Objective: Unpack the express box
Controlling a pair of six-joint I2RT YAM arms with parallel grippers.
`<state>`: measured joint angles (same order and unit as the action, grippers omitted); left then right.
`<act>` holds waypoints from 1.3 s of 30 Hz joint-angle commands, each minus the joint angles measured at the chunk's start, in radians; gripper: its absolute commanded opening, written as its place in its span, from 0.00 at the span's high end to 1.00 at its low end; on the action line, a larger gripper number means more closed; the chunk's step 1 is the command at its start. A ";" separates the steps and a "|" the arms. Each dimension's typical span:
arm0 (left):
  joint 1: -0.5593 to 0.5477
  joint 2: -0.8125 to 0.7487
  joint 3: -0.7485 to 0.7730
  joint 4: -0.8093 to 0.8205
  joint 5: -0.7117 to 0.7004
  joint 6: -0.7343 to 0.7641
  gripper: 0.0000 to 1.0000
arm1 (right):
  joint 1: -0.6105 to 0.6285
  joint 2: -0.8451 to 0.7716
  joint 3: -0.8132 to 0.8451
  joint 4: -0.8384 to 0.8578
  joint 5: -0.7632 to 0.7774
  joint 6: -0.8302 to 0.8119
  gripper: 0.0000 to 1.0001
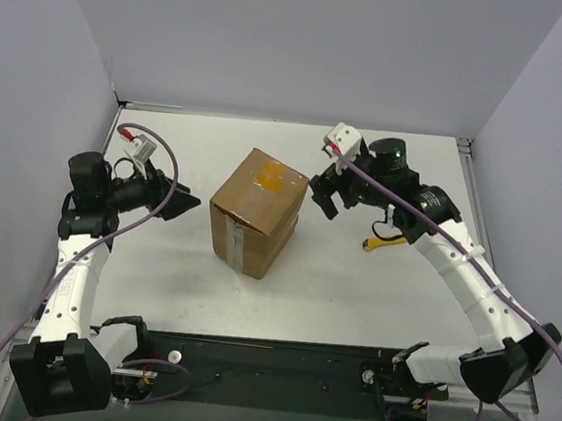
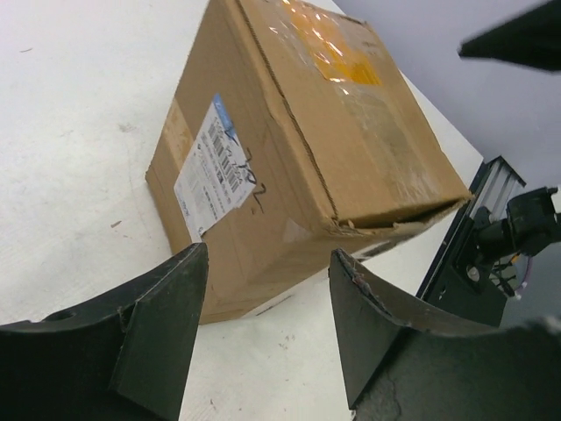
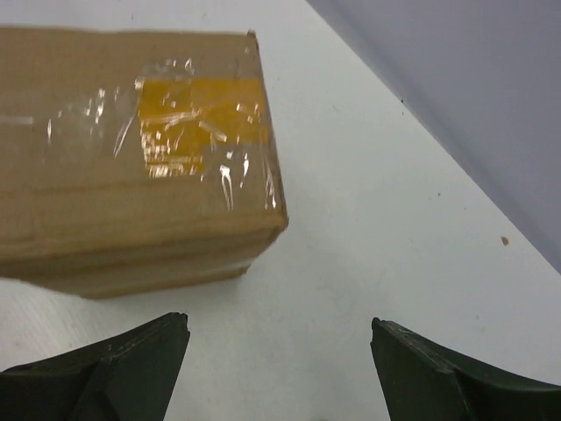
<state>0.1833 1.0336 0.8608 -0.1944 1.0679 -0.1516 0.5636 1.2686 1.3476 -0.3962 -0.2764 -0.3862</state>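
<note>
The express box, a brown taped cardboard carton, stands closed in the middle of the table. A yellow patch under clear tape shows on its top, and a white printed label is on one side. My left gripper hovers just left of the box, open, with bare table between its fingers. My right gripper hangs by the box's upper right corner, open wide and empty, and is apart from the carton.
A small yellow utility knife lies on the table under the right arm. A black rail runs along the near edge between the arm bases. Grey walls close in the table on three sides.
</note>
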 commanded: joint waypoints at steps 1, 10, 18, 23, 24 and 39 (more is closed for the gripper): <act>-0.025 -0.058 0.012 -0.124 0.076 0.214 0.31 | 0.001 0.119 0.120 0.137 -0.091 0.219 0.15; -0.120 0.032 0.170 -0.396 0.027 0.454 0.29 | 0.005 0.340 0.176 0.316 -0.161 0.354 0.22; -0.232 0.184 0.285 -0.290 -0.017 0.428 0.29 | -0.157 0.397 0.115 0.356 -0.129 0.588 0.32; -0.312 0.342 0.432 -0.266 -0.048 0.442 0.29 | -0.301 0.439 0.050 0.344 -0.132 0.673 0.38; -0.329 0.368 0.458 -0.264 -0.058 0.440 0.29 | -0.339 0.445 0.041 0.341 -0.133 0.678 0.39; -0.519 0.943 1.131 -0.257 -0.262 0.397 0.30 | -0.472 0.420 -0.099 0.376 -0.130 0.698 0.33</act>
<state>-0.3149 1.8732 1.8233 -0.4984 0.9096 0.2741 0.1318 1.7596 1.2972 -0.0406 -0.4236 0.2852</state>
